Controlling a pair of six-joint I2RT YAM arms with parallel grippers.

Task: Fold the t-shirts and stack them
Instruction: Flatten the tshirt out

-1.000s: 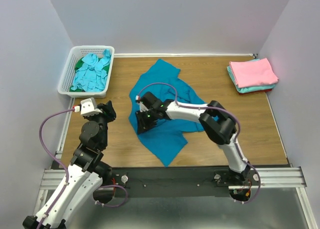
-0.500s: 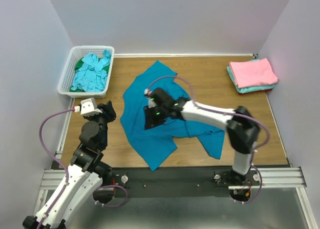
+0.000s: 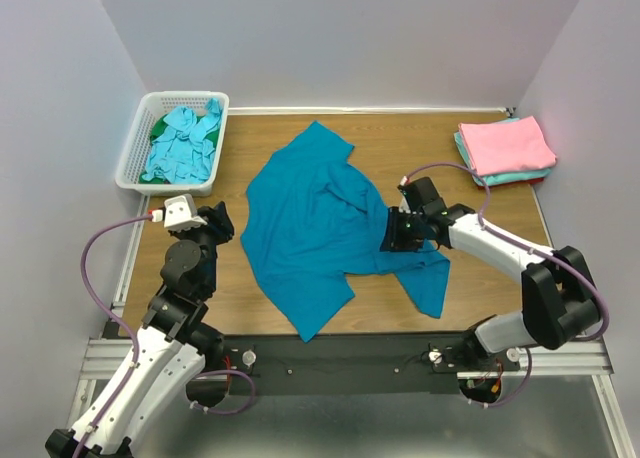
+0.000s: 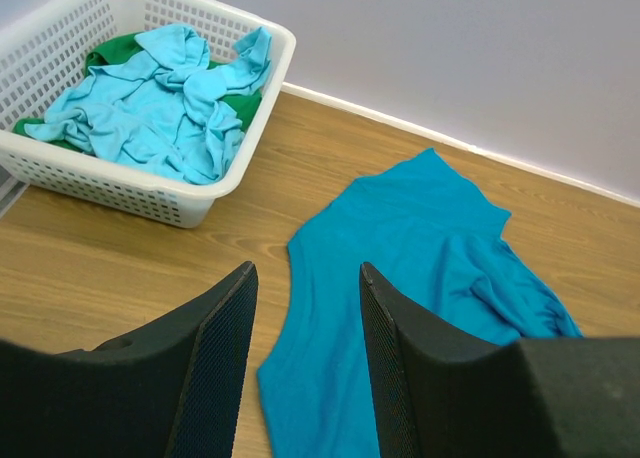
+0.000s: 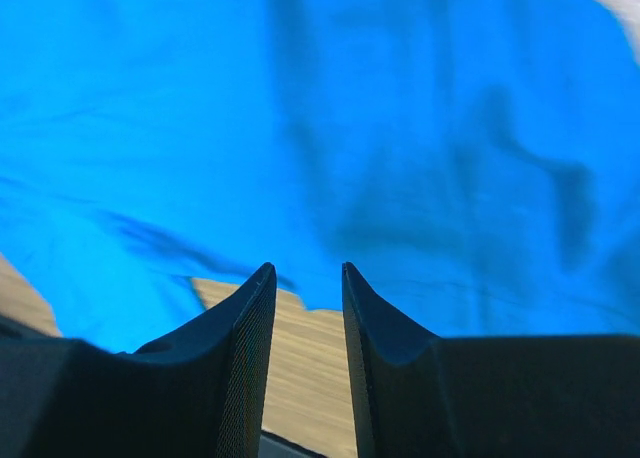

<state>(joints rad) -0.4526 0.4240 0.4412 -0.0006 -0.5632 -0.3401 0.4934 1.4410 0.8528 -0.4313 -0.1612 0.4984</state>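
moved: the right gripper (image 3: 390,236) has swung away from the basket (image 3: 126,164), from the middle of the teal-blue shirt (image 3: 300,228) to its far edge; the shirt, bunched a second ago, now lies wider and flatter.
right gripper: its fingers are narrowly parted and point down at the cloth; bare wood shows through the gap, and nothing is seen pinched between the tips in the wrist view (image 5: 305,270).
left gripper (image 3: 218,223): it has not moved; its jaws stand wide with nothing between them, hovering just nearer than the basket's front corner.
teal-blue shirt: it is spread on the table (image 3: 420,138) just right of the basket, with wrinkles on the half away from it.
basket: it holds crumpled light aqua shirts (image 3: 182,143) over a green shirt (image 3: 158,130).
stack: a folded pink shirt (image 3: 506,143) lies on a pale turquoise shirt (image 3: 490,179), well apart from the basket, in the opposite back corner.
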